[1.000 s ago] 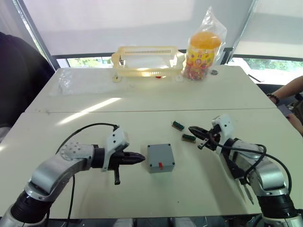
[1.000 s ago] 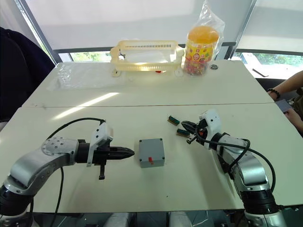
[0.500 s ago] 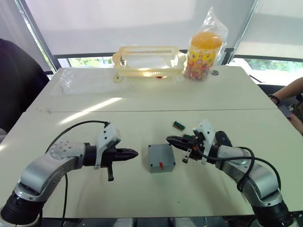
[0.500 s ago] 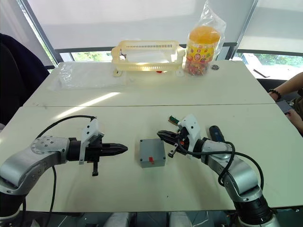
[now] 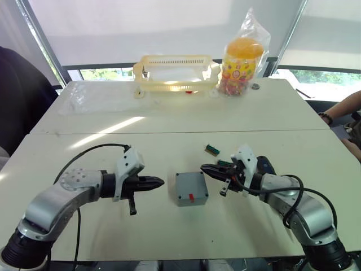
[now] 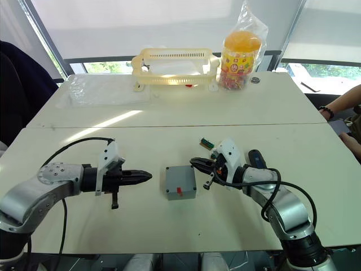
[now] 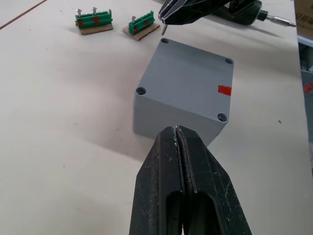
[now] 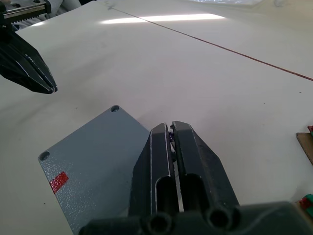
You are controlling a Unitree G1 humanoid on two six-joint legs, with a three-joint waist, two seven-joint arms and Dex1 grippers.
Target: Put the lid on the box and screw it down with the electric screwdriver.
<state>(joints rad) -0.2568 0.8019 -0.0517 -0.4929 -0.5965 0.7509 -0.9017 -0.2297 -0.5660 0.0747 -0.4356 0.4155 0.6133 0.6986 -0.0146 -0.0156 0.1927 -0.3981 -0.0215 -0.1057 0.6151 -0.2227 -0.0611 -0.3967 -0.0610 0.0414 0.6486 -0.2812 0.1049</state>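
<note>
Clenched left pincer [image 5: 159, 182] and right pincer [image 5: 205, 168] flank the box [image 5: 191, 188], neither touching its edges.

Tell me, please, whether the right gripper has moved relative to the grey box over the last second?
Yes. The right gripper was out beyond the green blocks, well clear of the box; its tips now sit close by the box's far right corner. The box lies where it was.

From the head we look forward and down over the cream bench [image 5: 169, 141] with both eye views. Each wrist camera looks closely along its own end effector, and all views share the square grey plastic box [image 7: 183, 93].
</note>
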